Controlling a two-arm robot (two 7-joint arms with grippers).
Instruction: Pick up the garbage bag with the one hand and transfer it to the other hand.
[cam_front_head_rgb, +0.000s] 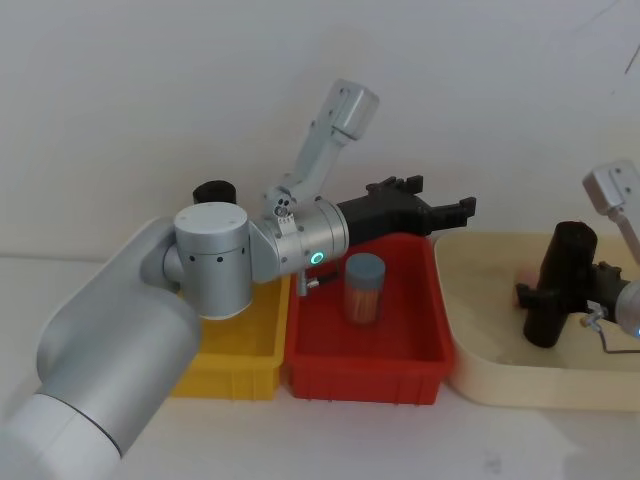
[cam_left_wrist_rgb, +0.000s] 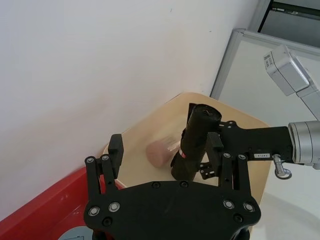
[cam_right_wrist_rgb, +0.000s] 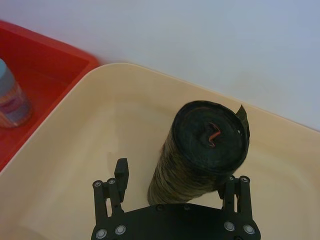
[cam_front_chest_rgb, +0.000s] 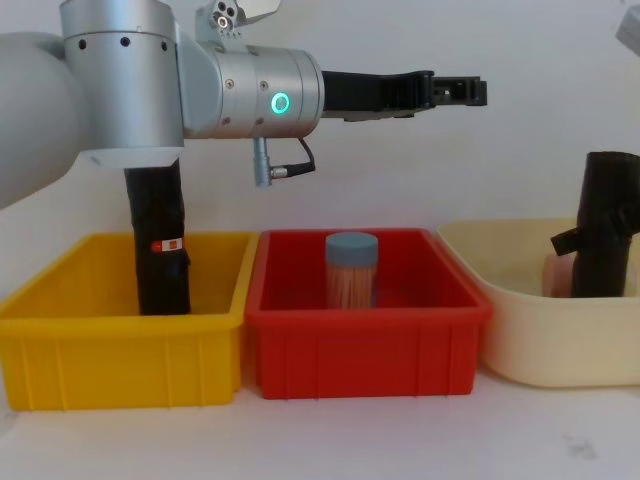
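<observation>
Head view: the garbage bag (cam_front_head_rgb: 560, 282) stands near-upright in the cream tub (cam_front_head_rgb: 480, 375) at three o'clock, with the right gripper (cam_front_head_rgb: 535, 298) open around it at mid-height. The left gripper (cam_front_head_rgb: 440, 213), jaws spread wide and empty, hovers above the red bin (cam_front_head_rgb: 365, 372), well apart, pointing toward three o'clock at the roll.

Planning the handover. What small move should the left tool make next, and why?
Probably ease the left tool forward: it is open, aimed at the garbage bag but apart from it, whose top stands free above the right tool.
</observation>
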